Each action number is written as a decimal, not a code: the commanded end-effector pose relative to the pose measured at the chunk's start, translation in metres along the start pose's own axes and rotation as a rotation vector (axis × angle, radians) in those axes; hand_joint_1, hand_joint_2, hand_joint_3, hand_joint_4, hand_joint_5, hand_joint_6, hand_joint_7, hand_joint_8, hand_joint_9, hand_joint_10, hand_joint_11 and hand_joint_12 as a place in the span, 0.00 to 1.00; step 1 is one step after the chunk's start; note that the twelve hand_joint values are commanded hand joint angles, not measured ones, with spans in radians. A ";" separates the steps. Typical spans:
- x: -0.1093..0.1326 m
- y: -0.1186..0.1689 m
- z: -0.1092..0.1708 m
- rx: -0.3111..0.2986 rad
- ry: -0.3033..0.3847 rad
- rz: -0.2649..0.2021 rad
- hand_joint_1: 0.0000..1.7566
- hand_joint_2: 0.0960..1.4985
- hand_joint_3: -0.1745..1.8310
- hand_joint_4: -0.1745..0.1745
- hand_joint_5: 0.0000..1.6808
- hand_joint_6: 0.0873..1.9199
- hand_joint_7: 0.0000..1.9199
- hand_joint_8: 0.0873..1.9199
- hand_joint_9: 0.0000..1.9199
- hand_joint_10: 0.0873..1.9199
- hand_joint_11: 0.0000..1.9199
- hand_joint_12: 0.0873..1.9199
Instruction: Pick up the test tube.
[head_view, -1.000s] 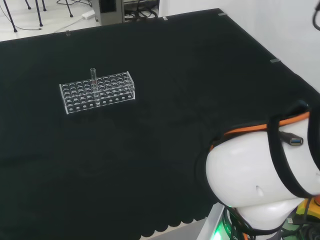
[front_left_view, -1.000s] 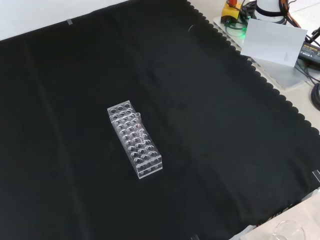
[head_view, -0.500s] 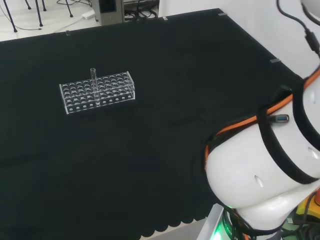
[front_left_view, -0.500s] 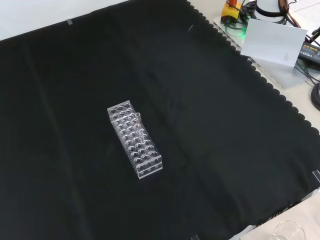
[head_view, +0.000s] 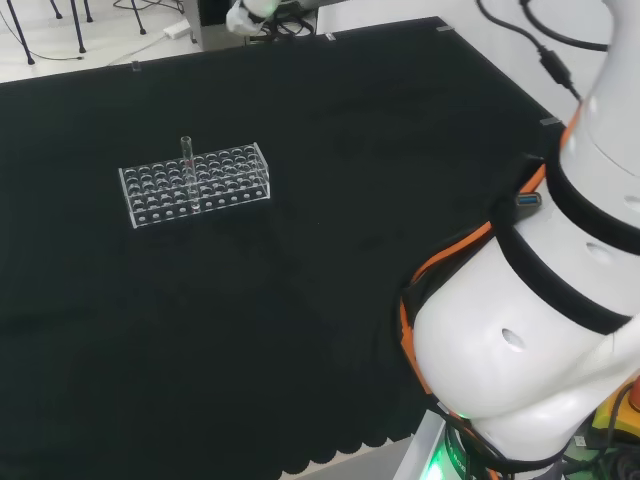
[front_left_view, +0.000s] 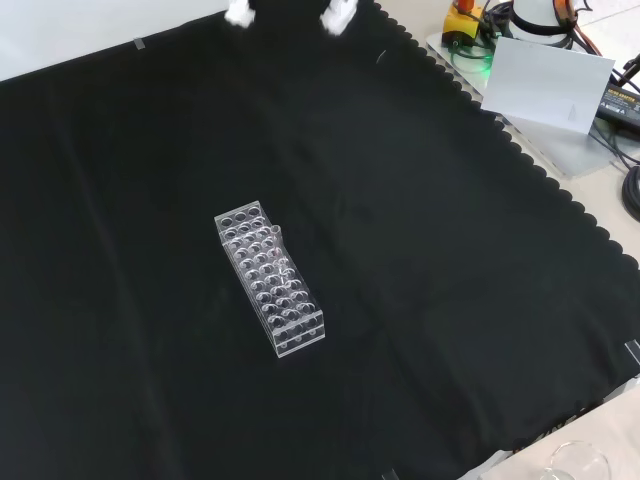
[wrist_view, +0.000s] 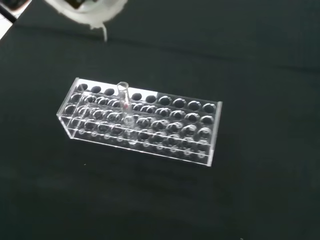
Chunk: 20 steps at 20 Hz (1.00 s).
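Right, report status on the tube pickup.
Hand high at cloth's far edge in front view, holding nothing. Test tube upright in rack, untouched. Nothing in the way.

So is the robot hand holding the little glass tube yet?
No, nothing is held. The test tube stands upright in its clear rack, and the hand is far from it.

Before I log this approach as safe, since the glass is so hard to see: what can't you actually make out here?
- Hand: cut off by the front view's top edge, so all but its open fingertips is out of sight there.
- Test tube: clear glass; what its small reddish tint is, and any contents, cannot be told.
- Glass vessel: cut off by the front view's bottom edge.
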<state>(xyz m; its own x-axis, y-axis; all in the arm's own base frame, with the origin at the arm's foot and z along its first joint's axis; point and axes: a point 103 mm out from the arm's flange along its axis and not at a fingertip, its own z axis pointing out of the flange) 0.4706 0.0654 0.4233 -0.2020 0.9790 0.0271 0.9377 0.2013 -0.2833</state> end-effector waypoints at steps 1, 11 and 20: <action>0.030 0.040 0.010 0.022 -0.002 -0.044 0.48 0.41 0.38 0.32 0.12 0.00 0.06 0.44 0.07 0.51 0.00 0.76; 0.038 0.063 0.040 0.091 -0.009 -0.035 0.48 0.41 0.38 0.32 0.12 0.00 0.06 0.44 0.08 0.51 0.00 0.76; 0.050 0.088 0.076 0.154 -0.007 -0.046 0.48 0.40 0.39 0.32 0.12 0.00 0.06 0.44 0.08 0.51 0.00 0.76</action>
<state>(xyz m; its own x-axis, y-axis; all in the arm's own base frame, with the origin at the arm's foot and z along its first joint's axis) 0.5161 0.1185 0.3475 -0.2391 0.9704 0.0349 0.8866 0.2328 -0.3997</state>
